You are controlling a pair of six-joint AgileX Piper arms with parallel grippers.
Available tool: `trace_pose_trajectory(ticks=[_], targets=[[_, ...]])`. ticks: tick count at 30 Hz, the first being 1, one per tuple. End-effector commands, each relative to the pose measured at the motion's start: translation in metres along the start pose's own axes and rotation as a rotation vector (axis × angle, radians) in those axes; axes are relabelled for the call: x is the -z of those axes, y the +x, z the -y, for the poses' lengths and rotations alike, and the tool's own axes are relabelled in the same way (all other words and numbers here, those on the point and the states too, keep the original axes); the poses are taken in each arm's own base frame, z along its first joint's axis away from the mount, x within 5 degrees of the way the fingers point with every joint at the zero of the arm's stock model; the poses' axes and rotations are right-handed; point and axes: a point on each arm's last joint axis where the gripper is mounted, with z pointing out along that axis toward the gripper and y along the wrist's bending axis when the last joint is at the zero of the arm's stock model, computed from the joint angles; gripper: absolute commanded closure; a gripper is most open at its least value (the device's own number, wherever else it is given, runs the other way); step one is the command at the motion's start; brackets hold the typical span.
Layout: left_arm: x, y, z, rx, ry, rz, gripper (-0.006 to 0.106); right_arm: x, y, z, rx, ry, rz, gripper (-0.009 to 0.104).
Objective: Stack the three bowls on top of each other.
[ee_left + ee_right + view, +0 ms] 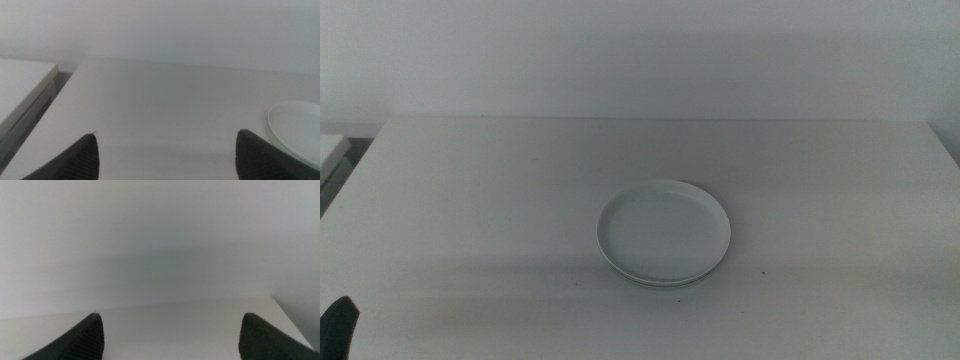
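Left gripper (pixel 167 160) moves, open, beside stacked bowls (pixel 663 232).

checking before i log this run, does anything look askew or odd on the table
Nothing stands out. The shallow round pale dishes sit nested in one neat stack on the white table, with at least two rims visible. Both grippers are open and in motion, clear of it.

white table (pixel 470 200) against a plain pale wall (pixel 640 50).

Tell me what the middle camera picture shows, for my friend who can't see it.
A stack of shallow round bowls sits near the middle of a pale table, with lower rims peeking out beneath the top one. The left end effector shows only as a dark tip at the bottom left corner.
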Motion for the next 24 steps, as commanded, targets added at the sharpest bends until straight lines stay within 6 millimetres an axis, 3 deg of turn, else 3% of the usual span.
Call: trace_pose_trajectory(ticks=[1, 6, 11, 24], targets=[[-0.002, 0.001, -0.001, -0.011, -0.007, 0.051, 0.007, 0.003, 0.018, 0.005, 0.019, 0.036, 0.000, 0.005], [-0.008, 0.017, -0.006, -0.062, -0.032, 0.018, 0.007, 0.000, 0.043, 0.012, 0.017, 0.110, -0.063, 0.005], [-0.011, 0.028, -0.008, -0.078, -0.040, -0.015, 0.007, 0.000, 0.040, 0.012, 0.023, 0.107, -0.030, 0.005], [-0.011, 0.025, -0.008, -0.090, -0.042, 0.020, 0.007, 0.000, 0.036, 0.011, 0.027, 0.101, 0.014, 0.005]])
